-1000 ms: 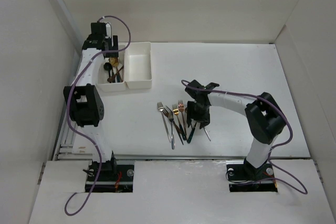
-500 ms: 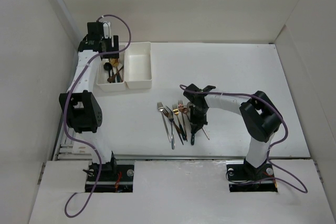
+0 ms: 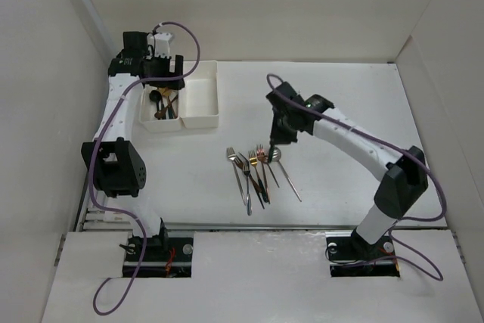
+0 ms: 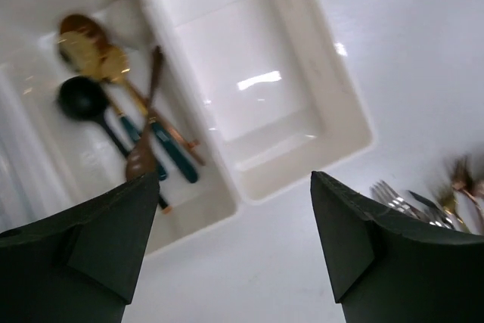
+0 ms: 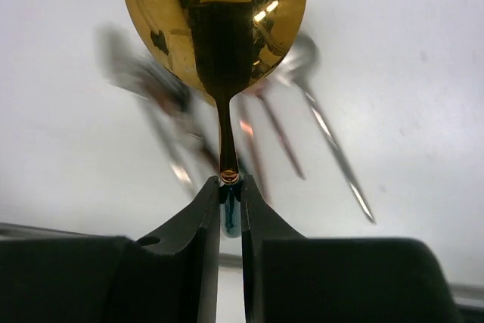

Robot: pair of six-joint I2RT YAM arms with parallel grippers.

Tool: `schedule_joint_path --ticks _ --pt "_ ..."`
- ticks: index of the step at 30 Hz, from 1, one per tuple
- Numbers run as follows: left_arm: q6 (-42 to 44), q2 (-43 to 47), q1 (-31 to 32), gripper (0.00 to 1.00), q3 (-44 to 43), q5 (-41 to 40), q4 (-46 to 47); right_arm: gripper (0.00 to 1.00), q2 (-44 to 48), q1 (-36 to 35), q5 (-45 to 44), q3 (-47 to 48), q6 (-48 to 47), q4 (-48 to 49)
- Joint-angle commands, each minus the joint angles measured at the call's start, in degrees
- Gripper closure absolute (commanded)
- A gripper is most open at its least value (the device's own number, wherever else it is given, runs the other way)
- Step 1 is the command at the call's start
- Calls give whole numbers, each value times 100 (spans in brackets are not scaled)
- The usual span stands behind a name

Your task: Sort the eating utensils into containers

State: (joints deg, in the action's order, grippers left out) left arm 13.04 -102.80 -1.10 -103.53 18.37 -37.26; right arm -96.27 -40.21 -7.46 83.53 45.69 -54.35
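The right tool (image 5: 230,200) pinches the gold spoon (image 5: 214,20) by a thin bit of green handle, above the loose forks (image 3: 253,175). Swinging toward the containers (image 3: 201,96), well to its left, could twist it free. The left tool (image 4: 234,179) gapes empty over them.

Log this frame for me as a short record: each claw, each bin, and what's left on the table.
right claw: shut on gold spoon, gripped at the handle, off the table
left claw: open, holding nothing, above the bins
left bin: several spoons
right bin: nothing in it
table: forks bunched together, one silver spoon beside them
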Motion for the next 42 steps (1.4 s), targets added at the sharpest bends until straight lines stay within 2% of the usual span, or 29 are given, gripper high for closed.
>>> schedule_joint_path --ticks 1,5,10,12,18,23,25,27,29,30,32,34,38,39,40,42 --pt "444 384 180 21 -150 1465 -413 100 312 -22 -677 1111 10 231" --pt "507 384 505 18 -98 3237 -572 100 -321 -22 -494 2245 10 1003" --pt "814 436 769 14 -212 4227 -915 100 -1069 -22 192 3308 80 1803" --pt "954 437 839 12 -212 4507 -1072 100 -1192 -22 341 3372 246 2015" --pt "955 437 1129 10 -98 4588 -1073 100 -1333 -127 465 3442 300 2323" --pt "543 366 1524 10 139 3430 -651 100 -1211 -128 579 3170 353 2683" --pt "542 305 1612 11 210 3428 -590 100 -1210 -128 693 3108 414 2736" --pt "481 243 1701 16 210 3367 -537 100 -1262 -181 868 3108 414 2736" --pt "420 243 1772 28 210 3305 -484 100 -1315 -181 1018 3108 466 2789" --pt "419 191 1772 51 210 3305 -432 100 -1315 -181 1088 3039 467 2789" --pt "366 191 1772 81 157 3252 -432 100 -1315 -181 1151 2968 467 2789" --pt "252 191 1772 100 105 3024 -432 100 -1315 -181 1151 2915 467 2789" --pt "138 191 1719 100 174 2848 -327 97 -1315 -181 1203 2853 467 2842" --pt "138 191 1667 100 175 2743 -326 90 -1315 -181 1203 2853 397 2842" --pt "42 243 1605 100 236 2559 -222 62 -1315 -181 1203 2853 327 2842" --pt "-134 296 1509 100 315 2095 -134 40 -1315 -111 1125 2853 265 2641"
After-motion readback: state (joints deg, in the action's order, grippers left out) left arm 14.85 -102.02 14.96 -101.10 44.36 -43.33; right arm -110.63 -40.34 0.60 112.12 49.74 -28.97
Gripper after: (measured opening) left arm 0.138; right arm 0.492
